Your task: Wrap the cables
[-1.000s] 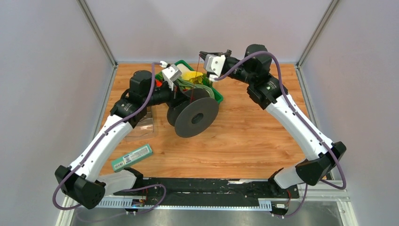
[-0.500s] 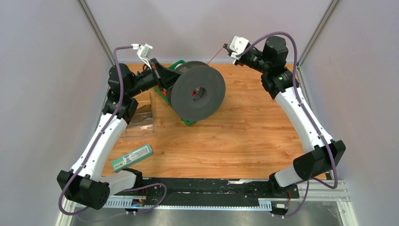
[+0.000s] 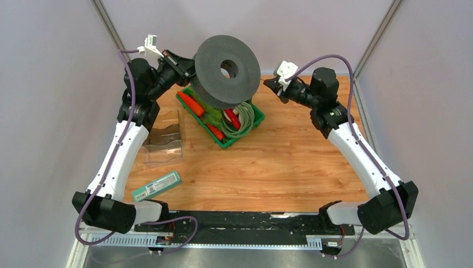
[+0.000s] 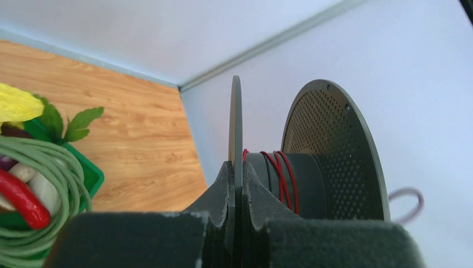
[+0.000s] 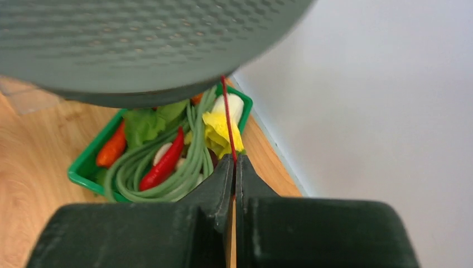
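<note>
A dark grey perforated spool [image 3: 226, 70] is held up in the air over the back of the table. My left gripper [image 3: 187, 66] is shut on the rim of its thin flange [image 4: 236, 123], one finger on each face. A few turns of the thin red cable [image 4: 279, 173] lie around the spool's hub. From the spool's right edge the red cable [image 5: 227, 120] runs sideways into my right gripper [image 5: 235, 159], which is shut on it. In the top view my right gripper [image 3: 268, 84] sits just right of the spool.
A green basket [image 3: 244, 133] with carrots, red chillies, leaves and pale green looped strands stands below the spool. A clear plastic container [image 3: 164, 142] and a green-and-white box [image 3: 157, 186] lie at the left. Walls stand close behind both grippers.
My left arm has lifted the spool further up and back above the basket, turning its face toward the camera. My right gripper swung out right, then down, keeping the cable pinched.
</note>
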Robot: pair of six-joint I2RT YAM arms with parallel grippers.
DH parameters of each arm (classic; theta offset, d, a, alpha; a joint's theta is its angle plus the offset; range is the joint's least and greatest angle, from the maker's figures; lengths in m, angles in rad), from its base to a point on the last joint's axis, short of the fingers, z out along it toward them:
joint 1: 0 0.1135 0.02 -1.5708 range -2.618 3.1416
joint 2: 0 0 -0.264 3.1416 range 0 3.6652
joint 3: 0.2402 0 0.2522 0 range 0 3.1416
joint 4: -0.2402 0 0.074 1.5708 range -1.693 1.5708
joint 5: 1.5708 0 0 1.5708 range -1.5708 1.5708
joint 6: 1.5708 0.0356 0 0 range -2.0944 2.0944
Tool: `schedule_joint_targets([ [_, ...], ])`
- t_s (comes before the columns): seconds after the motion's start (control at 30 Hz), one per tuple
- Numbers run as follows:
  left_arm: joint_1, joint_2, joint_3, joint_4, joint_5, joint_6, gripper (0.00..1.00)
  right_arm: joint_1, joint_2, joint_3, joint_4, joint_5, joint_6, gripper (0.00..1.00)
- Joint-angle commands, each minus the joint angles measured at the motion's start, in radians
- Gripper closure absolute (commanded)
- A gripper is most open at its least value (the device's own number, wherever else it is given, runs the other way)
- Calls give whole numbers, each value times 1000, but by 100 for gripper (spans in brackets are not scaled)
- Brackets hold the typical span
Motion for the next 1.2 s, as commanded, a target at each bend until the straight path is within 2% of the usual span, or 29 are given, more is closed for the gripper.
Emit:
schedule_joint_targets([
  [0.0,21,8,242,-349,-289,-120,100,65,-85,-32,35,85,110,100],
  [0.03,18,22,272,-413,-313,-122,100,111,-88,-30,29,114,109,100],
  [0.13,13,24,275,-470,-396,-150,100,215,-89,-24,9,181,66,100],
  [0.3,7,59,335,-616,-461,-169,100,419,-76,-9,-16,358,-156,100],
  [0.47,-4,74,341,-697,-484,-206,100,625,-51,-20,104,546,-412,100],
  [0.6,-31,79,330,-697,-496,-214,100,711,22,-20,251,646,-589,100],
  [0.67,-45,82,326,-688,-496,-193,100,726,71,-3,287,675,-676,100],
  [0.77,-45,76,327,-675,-525,-151,100,723,118,3,360,760,-704,100],
  [0.83,-47,73,297,-571,-458,-70,100,707,118,32,319,774,-657,100],
  [0.93,-73,100,336,-575,-398,101,100,674,75,10,288,780,-660,100],
  [1.0,-105,107,324,-557,-377,155,100,650,43,-47,283,780,-671,100],
  [1.17,-186,122,189,-332,-306,147,100,595,-20,-150,276,820,-669,100],
])
